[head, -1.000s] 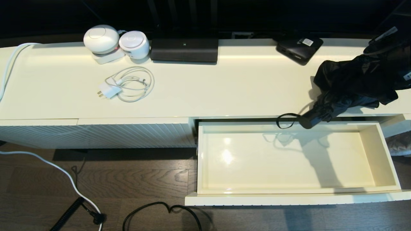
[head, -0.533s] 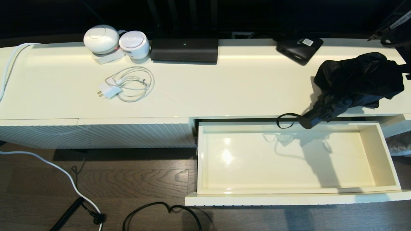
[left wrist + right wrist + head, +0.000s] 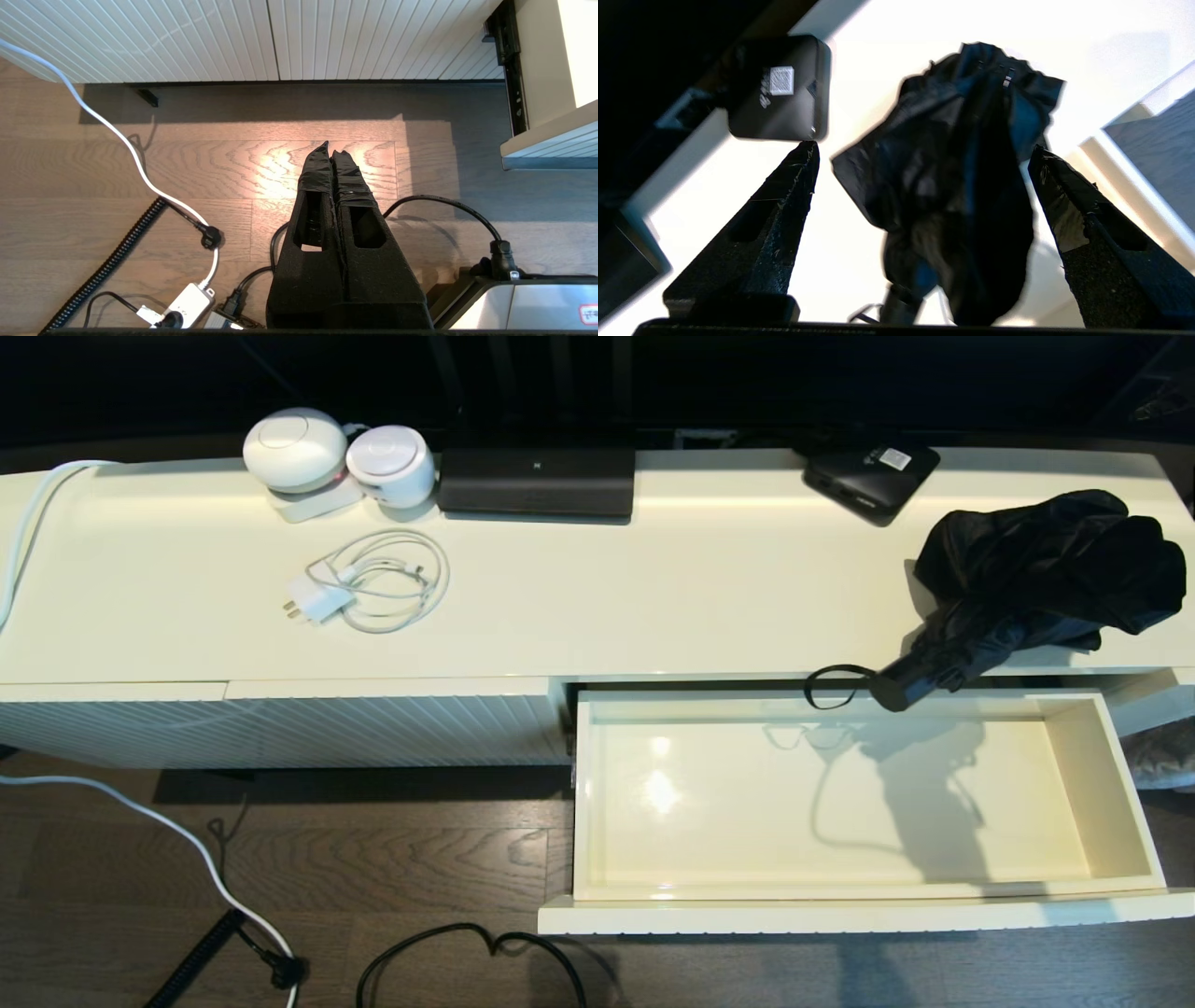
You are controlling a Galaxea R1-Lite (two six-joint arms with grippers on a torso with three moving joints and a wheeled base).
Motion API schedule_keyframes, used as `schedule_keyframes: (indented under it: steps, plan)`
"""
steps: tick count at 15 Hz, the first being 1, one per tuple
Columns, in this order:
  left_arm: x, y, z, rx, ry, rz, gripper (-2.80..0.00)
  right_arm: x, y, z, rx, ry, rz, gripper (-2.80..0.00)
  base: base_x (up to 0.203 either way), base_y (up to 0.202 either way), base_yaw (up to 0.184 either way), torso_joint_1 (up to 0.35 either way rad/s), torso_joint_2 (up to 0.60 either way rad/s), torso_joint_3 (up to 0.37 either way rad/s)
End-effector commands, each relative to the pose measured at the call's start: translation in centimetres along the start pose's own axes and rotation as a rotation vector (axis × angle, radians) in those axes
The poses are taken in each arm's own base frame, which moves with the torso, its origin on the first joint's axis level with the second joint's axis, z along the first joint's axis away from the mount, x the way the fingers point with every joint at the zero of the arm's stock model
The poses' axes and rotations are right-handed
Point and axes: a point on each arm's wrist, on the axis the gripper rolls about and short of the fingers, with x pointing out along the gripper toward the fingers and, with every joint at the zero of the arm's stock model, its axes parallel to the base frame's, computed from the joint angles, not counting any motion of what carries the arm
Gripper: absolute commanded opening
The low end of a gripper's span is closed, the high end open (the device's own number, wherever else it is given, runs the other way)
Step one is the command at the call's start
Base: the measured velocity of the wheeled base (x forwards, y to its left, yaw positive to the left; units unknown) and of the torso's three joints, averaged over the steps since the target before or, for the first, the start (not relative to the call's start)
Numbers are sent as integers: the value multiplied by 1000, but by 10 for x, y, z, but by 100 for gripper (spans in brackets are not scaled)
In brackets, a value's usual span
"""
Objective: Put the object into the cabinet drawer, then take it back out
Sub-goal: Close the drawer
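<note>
- Gone from the head view is the right arm, which a second ago overlapped the black compact folding umbrella; the loose fabric has settled a little wider since.
- Right gripper now hovers above the umbrella, jaws wide apart, holding nothing.
- Left gripper is parked low over the wooden floor, jaws pressed together.
- Umbrella lies on the cream counter at its right end, short cylindrical handle and thin wrist loop overhanging the open, empty cream-white drawer.
- Wrinkled, floppy and probably light, the canopy will likely slip and bunch; the stiff core or handle seems the surer hold.
</note>
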Motion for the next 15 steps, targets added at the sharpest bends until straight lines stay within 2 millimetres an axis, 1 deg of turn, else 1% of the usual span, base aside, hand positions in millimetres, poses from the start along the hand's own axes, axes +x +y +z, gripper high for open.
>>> schedule_keyframes:
  steps: [1,2,3,5,6,8,10,11,13,15]
  plan:
    - [0,0,0,0,1,1,-280,-26,-14,0,-54,8,16,0,0,0,0,0,0,0]
    - [0,0,0,0,-1,-1,-280,-32,-23,-9,-127,48,15,0,0,0,0,0,0,0]
    - [0,0,0,0,-1,-1,-280,-37,-36,-23,-214,105,4,0,0,0,0,0,0,0]
    - [0,0,0,0,0,0,-280,-50,-67,-49,-387,216,6,0,0,0,0,0,0,0]
    - [0,0,0,0,1,1,-280,-61,-87,-62,-487,273,26,-280,0,0,0,0,0,0]
    - [0,0,0,0,1,0,-280,-85,-120,-82,-684,360,76,-280,0,0,0,0,0,0]
    - [0,0,0,0,-1,0,-280,-105,-146,-94,-827,442,103,-280,0,0,0,0,0,0]
    - [0,0,0,0,-1,1,-280,-111,-157,-101,-870,481,113,-280,0,0,0,0,0,0]
    - [0,0,0,0,-1,1,-280,-114,-175,-117,-927,547,118,-280,0,0,0,0,0,0]
    - [0,0,0,0,0,0,-280,-119,-196,-136,-991,633,169,-280,0,0,0,0,0,0]
